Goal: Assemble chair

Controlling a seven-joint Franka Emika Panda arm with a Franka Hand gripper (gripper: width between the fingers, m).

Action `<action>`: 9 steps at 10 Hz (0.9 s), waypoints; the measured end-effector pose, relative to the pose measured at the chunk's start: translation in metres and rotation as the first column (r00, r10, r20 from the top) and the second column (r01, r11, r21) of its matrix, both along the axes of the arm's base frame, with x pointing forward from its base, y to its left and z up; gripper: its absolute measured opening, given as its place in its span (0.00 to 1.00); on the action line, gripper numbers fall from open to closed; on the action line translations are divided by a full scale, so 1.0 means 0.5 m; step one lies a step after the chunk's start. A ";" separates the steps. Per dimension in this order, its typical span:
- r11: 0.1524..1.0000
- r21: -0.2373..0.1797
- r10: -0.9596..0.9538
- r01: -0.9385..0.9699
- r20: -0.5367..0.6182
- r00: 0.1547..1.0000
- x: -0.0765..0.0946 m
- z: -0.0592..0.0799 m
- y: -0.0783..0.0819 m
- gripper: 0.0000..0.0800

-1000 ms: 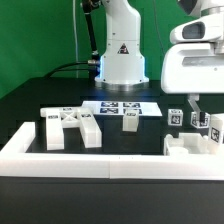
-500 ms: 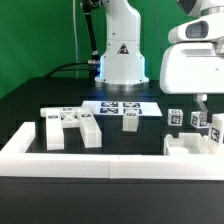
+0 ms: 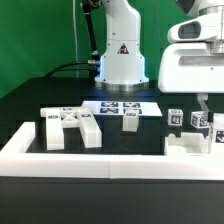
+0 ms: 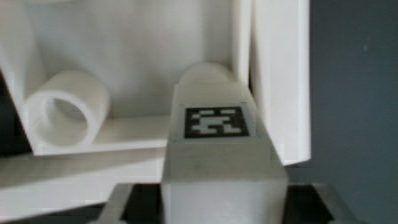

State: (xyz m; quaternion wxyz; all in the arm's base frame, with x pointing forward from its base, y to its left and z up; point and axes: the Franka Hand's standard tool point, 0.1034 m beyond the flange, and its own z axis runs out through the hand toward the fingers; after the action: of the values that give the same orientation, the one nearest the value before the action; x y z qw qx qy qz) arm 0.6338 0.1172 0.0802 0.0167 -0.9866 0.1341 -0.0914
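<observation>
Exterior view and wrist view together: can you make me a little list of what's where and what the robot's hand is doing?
gripper: closed on a tagged white part, at the exterior view's right
close to the held part: a rounded white piece, seen in the wrist view
X-braced frame: lying flat at the exterior view's left, untouched
small tagged part: standing by the marker board
white rail: along the front
put together yet: the frame and the small part lie apart, not joined
</observation>
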 end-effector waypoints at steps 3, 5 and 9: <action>0.981 0.019 -0.193 0.193 -0.009 0.981 -0.002 -0.001 -0.025 0.36; 0.954 0.026 -0.300 0.300 -0.018 0.954 -0.004 -0.001 -0.041 0.36; 0.828 0.030 -0.559 0.560 -0.030 0.829 -0.007 0.001 -0.083 0.37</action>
State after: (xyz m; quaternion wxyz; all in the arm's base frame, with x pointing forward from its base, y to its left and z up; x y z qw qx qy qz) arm 0.6304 0.0755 0.0807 0.0062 -0.9046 0.4187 -0.0797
